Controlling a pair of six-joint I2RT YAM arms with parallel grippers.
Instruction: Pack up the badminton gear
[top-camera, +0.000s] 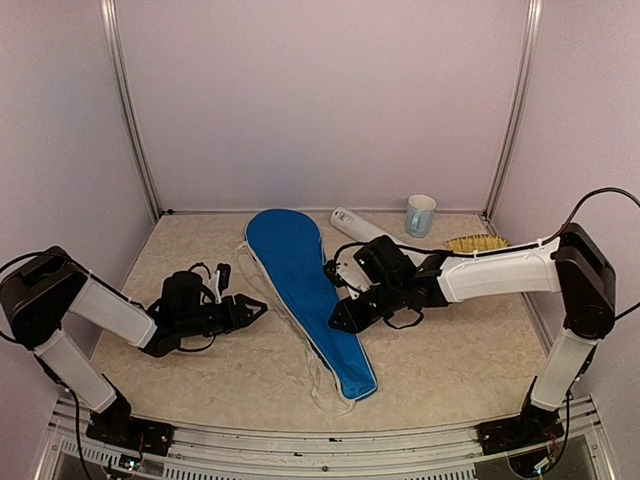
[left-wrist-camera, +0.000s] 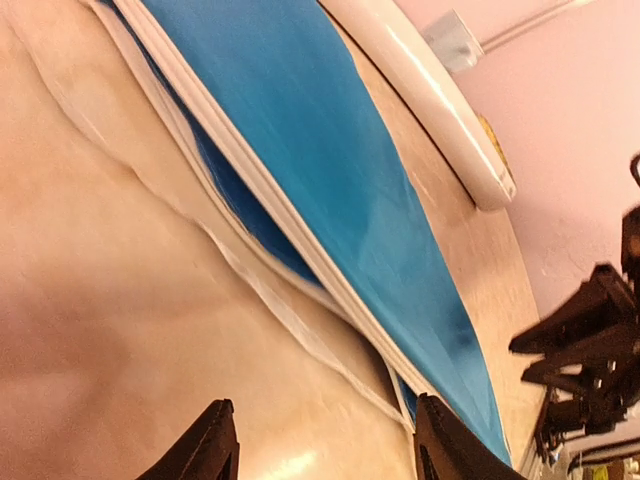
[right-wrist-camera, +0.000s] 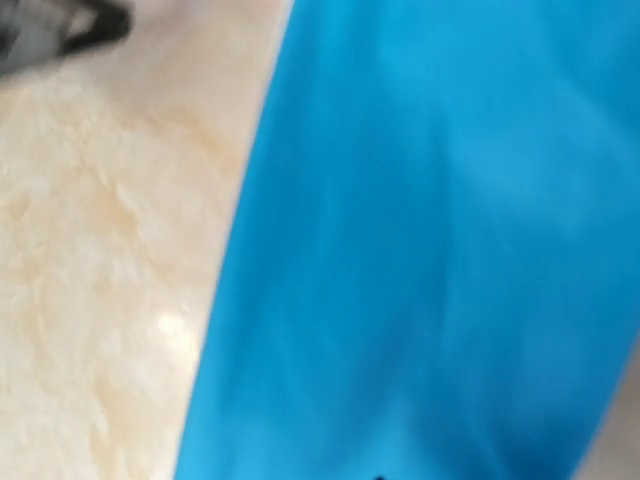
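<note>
The blue racket-shaped cover (top-camera: 300, 280) lies flat and diagonal across the middle of the table, with white piping and a loose white strap (top-camera: 322, 385) at its near end. It also shows in the left wrist view (left-wrist-camera: 330, 170) and fills the right wrist view (right-wrist-camera: 430, 250). The long white tube (top-camera: 352, 222) lies behind it and also shows in the left wrist view (left-wrist-camera: 420, 90). My left gripper (top-camera: 258, 306) (left-wrist-camera: 325, 440) is open and empty, low over the table just left of the cover. My right gripper (top-camera: 338, 322) is at the cover's right edge; its fingers show over the cover. Rackets and shuttlecocks are out of view.
A pale blue mug (top-camera: 420, 215) stands at the back right, with a straw-coloured brush (top-camera: 475, 243) beside it. The right arm reaches across in front of the tube. Pale walls enclose the table on three sides.
</note>
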